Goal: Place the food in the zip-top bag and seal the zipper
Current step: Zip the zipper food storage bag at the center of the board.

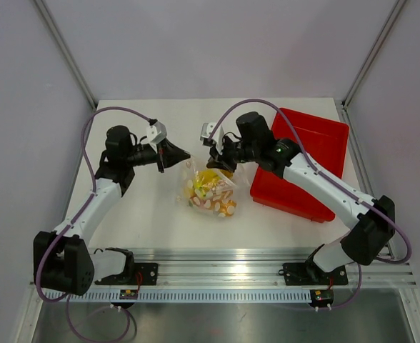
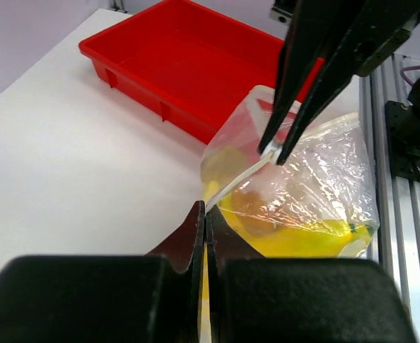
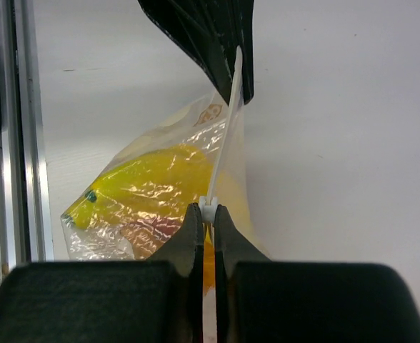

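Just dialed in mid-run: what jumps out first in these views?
The zip-top bag, stuffed with yellow and orange food, sits mid-table. Its zipper edge is stretched taut between the left tool and the right tool, both pinched shut on it. A bright red tray lies just to the right.

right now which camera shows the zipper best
The right wrist view: the zipper runs as a white line from the left end effector to the right end effector, both shut on it. The left wrist view shows it too, shorter and fainter. In the top external view it is too small to make out.
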`<action>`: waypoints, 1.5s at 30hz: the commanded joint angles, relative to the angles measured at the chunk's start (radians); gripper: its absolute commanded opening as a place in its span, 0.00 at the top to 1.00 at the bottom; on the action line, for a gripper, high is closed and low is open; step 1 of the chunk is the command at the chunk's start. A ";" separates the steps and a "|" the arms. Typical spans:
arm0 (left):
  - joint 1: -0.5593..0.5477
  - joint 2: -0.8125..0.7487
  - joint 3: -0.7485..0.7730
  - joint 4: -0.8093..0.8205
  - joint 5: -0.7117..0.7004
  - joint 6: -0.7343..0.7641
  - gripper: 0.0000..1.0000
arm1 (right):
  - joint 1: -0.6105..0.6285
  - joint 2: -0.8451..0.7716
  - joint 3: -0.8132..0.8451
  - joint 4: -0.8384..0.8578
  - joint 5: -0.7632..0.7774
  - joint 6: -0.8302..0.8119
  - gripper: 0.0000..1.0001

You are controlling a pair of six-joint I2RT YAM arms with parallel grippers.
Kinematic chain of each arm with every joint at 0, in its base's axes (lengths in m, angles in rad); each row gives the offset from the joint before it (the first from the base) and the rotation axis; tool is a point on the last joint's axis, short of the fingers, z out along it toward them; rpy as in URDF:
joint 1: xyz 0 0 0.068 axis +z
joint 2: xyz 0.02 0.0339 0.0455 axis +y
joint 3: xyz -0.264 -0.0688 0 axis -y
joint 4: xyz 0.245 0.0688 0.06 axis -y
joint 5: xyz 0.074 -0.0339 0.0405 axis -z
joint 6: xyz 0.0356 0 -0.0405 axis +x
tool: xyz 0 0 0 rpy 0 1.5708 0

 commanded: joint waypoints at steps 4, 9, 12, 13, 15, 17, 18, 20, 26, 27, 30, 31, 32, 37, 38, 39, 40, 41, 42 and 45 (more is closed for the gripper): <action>0.047 -0.009 0.015 0.143 -0.212 -0.034 1.00 | -0.026 -0.101 -0.033 -0.125 0.052 -0.001 1.00; 0.059 -0.008 0.015 0.189 -0.262 -0.066 1.00 | -0.027 -0.139 -0.064 -0.139 0.089 0.011 1.00; 0.064 -0.011 0.020 0.187 -0.293 -0.066 1.00 | -0.026 -0.159 -0.077 -0.151 0.103 0.020 1.00; 0.064 -0.011 0.020 0.186 -0.305 -0.066 1.00 | -0.027 -0.170 -0.081 -0.156 0.107 0.022 1.00; 0.069 -0.014 0.015 0.184 -0.316 -0.064 1.00 | -0.027 -0.182 -0.091 -0.161 0.124 0.023 1.00; 0.072 -0.015 0.014 0.175 -0.321 -0.060 1.00 | -0.026 -0.201 -0.103 -0.170 0.146 0.025 1.00; 0.073 -0.015 0.015 0.173 -0.319 -0.058 1.00 | -0.027 -0.204 -0.108 -0.173 0.150 0.023 1.00; 0.073 -0.009 0.015 0.172 -0.309 -0.063 1.00 | -0.026 -0.221 -0.120 -0.170 0.160 0.026 1.00; 0.069 -0.027 0.049 0.167 -0.122 -0.098 1.00 | -0.027 -0.221 -0.127 -0.132 0.129 0.043 1.00; 0.056 -0.053 0.054 0.157 -0.097 -0.088 1.00 | -0.027 -0.216 -0.124 -0.132 0.124 0.042 1.00; 0.009 -0.109 0.092 0.001 -0.080 0.056 0.53 | -0.027 -0.204 -0.125 -0.116 0.105 0.037 1.00; -0.012 -0.119 0.107 -0.112 -0.107 0.166 0.40 | -0.027 -0.202 -0.130 -0.107 0.098 0.037 1.00; -0.067 -0.129 0.138 -0.162 -0.139 0.220 0.19 | -0.026 -0.202 -0.131 -0.099 0.086 0.038 1.00; -0.186 -0.127 0.175 -0.281 -0.284 0.403 0.07 | -0.027 -0.179 -0.110 -0.063 0.042 0.048 1.00; -0.188 -0.118 0.183 -0.275 -0.279 0.402 0.09 | -0.026 -0.176 -0.105 -0.064 0.037 0.048 1.00; -0.188 -0.107 0.189 -0.275 -0.250 0.406 0.11 | -0.026 -0.170 -0.097 -0.066 0.032 0.048 1.00; -0.189 -0.086 0.195 -0.290 -0.236 0.420 0.11 | -0.026 -0.172 -0.094 -0.067 0.029 0.045 1.00; -0.192 -0.075 0.204 -0.301 -0.218 0.432 0.11 | -0.026 -0.172 -0.091 -0.067 0.026 0.045 1.00; -0.194 -0.064 0.219 -0.320 -0.174 0.454 0.11 | -0.026 -0.173 -0.090 -0.070 0.026 0.042 1.00; -0.206 -0.008 0.297 -0.502 -0.109 0.560 0.12 | -0.026 -0.178 -0.085 -0.078 0.025 0.035 1.00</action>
